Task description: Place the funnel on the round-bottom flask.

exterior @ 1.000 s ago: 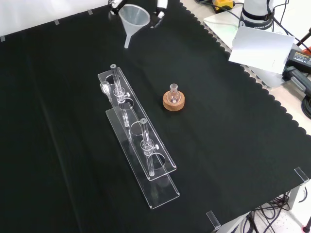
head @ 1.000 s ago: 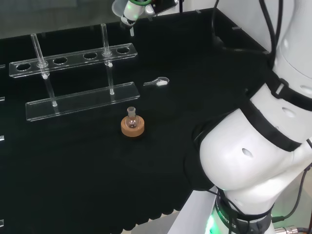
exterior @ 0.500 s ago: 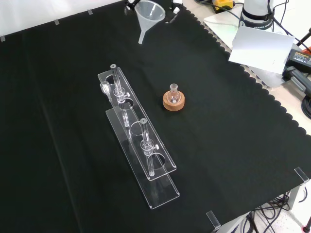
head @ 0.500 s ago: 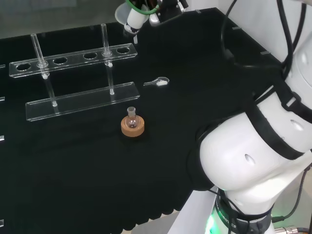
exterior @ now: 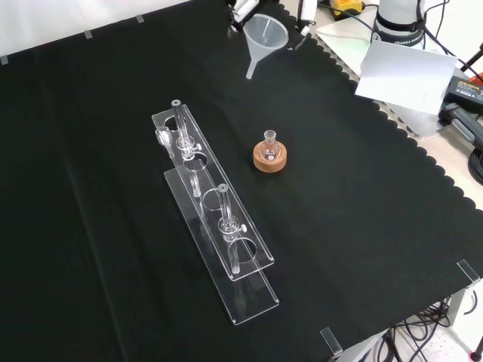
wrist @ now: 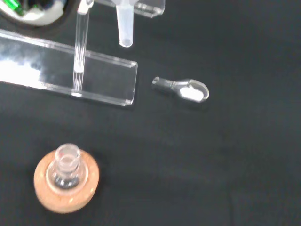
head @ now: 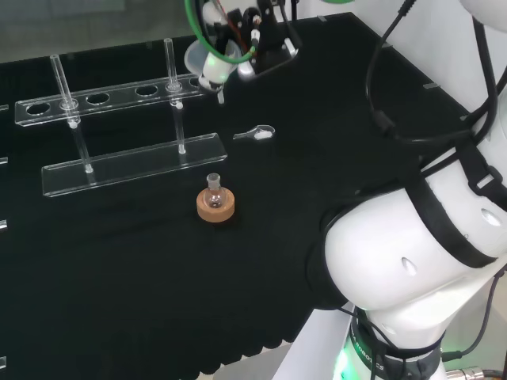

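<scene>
**Still in the air: funnel carried, flask waiting**

So far the first part of the task looks done: the funnel (exterior: 266, 39) is off the cloth and held up by the hand (exterior: 240, 10), whose fingers are curled round its rim. In the front view it hangs near the top of the picture with its stem pointing down. In the head view the funnel (head: 207, 67) is above the far end of the clear tube rack (head: 119, 93).

The round-bottom flask (exterior: 269, 146) stands upright on its cork ring (exterior: 269, 160) in the middle of the black cloth (exterior: 362, 211). Its neck is open and nothing sits on it. In the front view the funnel is well apart from the flask, higher and a little to the left. The wrist view shows the stem tip (wrist: 125, 29) near the rack's base plate, while the flask (wrist: 67, 165) lies across the picture from it, so the two are not lined up.

What is left, as I judge it: bring the funnel over the flask's neck, lower the stem into the opening, then release it. The neck is narrow and the flask only rests on its ring, so a sideways touch could tip it. A small clear scoop (head: 257, 133) lies on the cloth beside the rack; it is not part of the work.
</scene>
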